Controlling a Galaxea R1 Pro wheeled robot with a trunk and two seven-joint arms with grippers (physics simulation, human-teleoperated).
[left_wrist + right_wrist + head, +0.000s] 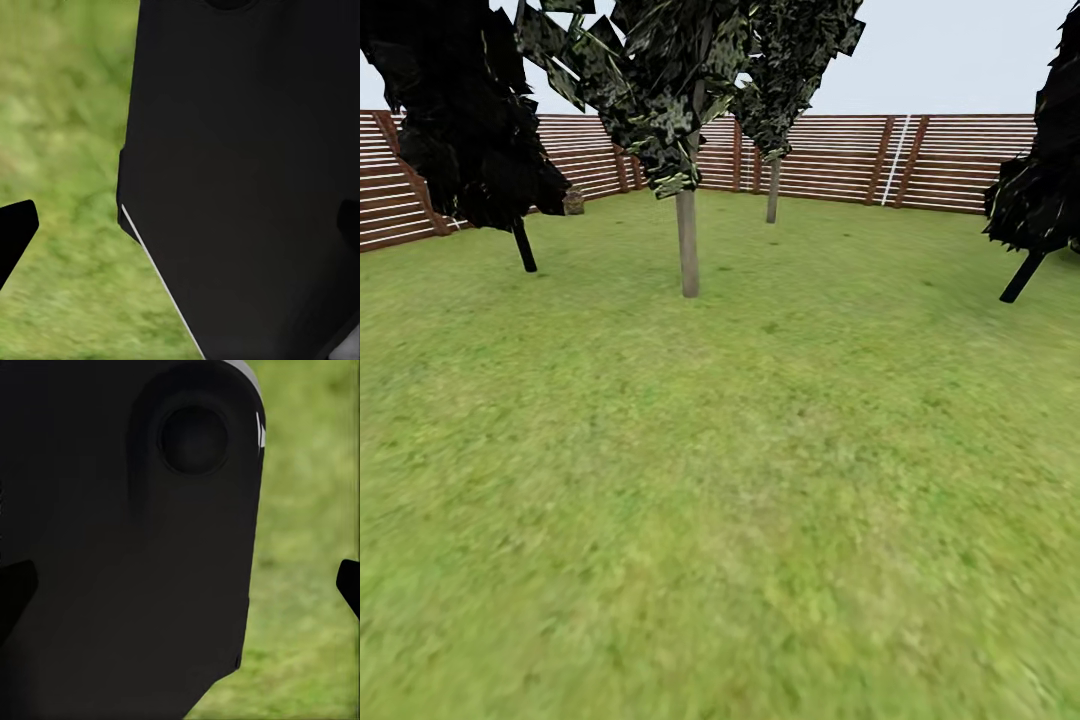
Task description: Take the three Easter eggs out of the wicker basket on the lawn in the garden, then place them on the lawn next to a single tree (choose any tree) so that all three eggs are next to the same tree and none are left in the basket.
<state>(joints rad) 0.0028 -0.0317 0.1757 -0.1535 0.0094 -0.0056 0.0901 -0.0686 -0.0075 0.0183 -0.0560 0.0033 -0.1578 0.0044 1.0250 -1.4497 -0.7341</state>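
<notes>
The robot was evidently standing still on the lawn (740, 480), with both arms apparently tucked close to its dark body. In the left wrist view, two fingertips (15, 232) of the left gripper (187, 225) showed at opposite edges, a black body panel (247, 172) lying right beyond them and grass past that; the fingers were spread. The right gripper (184, 585) showed two fingertips (349, 581) at opposite edges, spread apart and holding nothing, with a dark housing (135, 547) close in front. Far ahead of both grippers stood a grey-trunked tree (687, 240), and well beyond it, by the fence (960, 160), a small brown object that may have been the wicker basket (573, 203). No eggs could be made out.
</notes>
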